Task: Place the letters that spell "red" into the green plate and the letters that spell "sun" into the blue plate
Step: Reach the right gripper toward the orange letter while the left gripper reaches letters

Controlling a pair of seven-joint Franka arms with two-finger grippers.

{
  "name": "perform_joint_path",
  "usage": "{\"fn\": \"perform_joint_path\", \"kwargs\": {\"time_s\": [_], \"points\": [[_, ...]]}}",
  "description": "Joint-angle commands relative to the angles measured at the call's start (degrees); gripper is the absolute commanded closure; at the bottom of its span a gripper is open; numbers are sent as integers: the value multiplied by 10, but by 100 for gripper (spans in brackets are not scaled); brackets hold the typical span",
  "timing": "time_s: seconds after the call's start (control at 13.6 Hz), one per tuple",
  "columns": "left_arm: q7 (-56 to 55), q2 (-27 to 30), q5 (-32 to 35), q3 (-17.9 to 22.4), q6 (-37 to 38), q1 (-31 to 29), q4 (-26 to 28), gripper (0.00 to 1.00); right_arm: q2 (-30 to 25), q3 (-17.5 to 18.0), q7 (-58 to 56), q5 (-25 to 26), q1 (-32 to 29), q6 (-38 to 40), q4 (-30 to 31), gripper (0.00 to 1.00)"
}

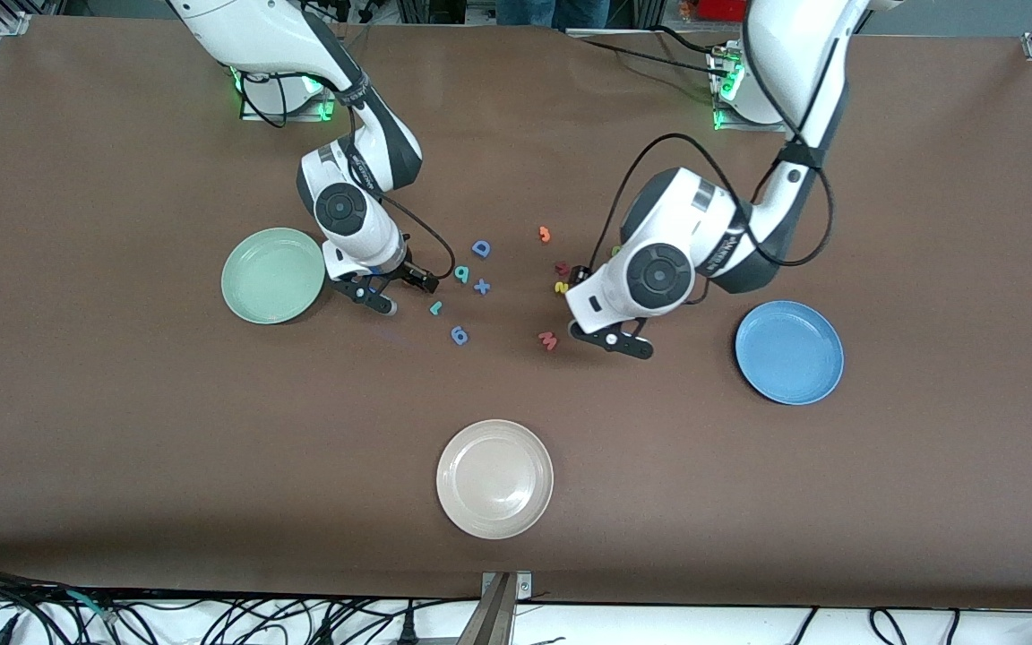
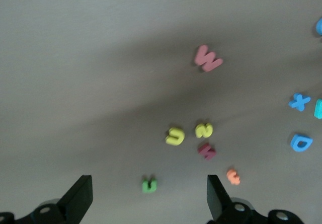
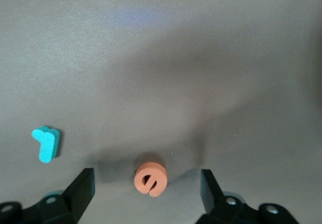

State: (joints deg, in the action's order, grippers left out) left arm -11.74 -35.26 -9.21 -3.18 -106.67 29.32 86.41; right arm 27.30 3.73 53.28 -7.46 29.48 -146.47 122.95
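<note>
Letters that spell "red" and "sun": all loose on the surface in the middle, none in a plate yet.

Starting at the right arm's end: green plate [image 1: 238, 269], bare. Just beside it, right claw [image 1: 402, 294] low over the surface, fingers wide, standing either side of the orange "e" [image 3: 150, 179] with a gap on each side, nothing gripped. Teal "r" [image 3: 46, 144] flat just beside, outside the fingers. Blue "d" [image 1: 461, 274] close by, toward the bases, among blue letters that belong to neither word.

Further along toward the left arm's end: yellow "s" [image 2: 204, 130] and yellow "u" [image 2: 175, 136] side by side, a dark red letter [image 2: 207, 151] touching or nearly touching the "s". Olive-green "n" [image 2: 149, 185] apart from them, lying roughly between the fingertips in the left wrist view. Left claw [image 1: 613, 339] over this cluster, spread wide, empty. Then blue plate [image 1: 789, 394], also bare.

Handling, judged from the look: thin foam, very light, soft, squashy under the pads, likely to skid or flip if nudged. Best to pinch the "e" across its outer ring, pads down to the surface. For the "r", across the stem. For the "s", approach from the side away from the dark red letter.
</note>
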Motion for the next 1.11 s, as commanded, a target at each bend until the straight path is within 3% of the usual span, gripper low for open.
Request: {"fn": "perform_joint_path", "kwargs": {"time_s": [0.0, 0.59, 0.74, 1.03], "points": [[14, 21, -13, -11, -75, 4, 68, 0, -1, 1, 6, -12, 3, -13, 6, 25], [-6, 217, -8, -36, -363, 29, 416, 0, 13, 10, 38, -11, 3, -32, 1, 28], [-53, 218, -4, -36, -401, 52, 439, 0, 17, 11, 42, -11, 3, -43, 1, 28], [-143, 215, 94, -39, -500, 57, 497, 0, 19, 22, 65, -12, 4, -46, 0, 28]]}}
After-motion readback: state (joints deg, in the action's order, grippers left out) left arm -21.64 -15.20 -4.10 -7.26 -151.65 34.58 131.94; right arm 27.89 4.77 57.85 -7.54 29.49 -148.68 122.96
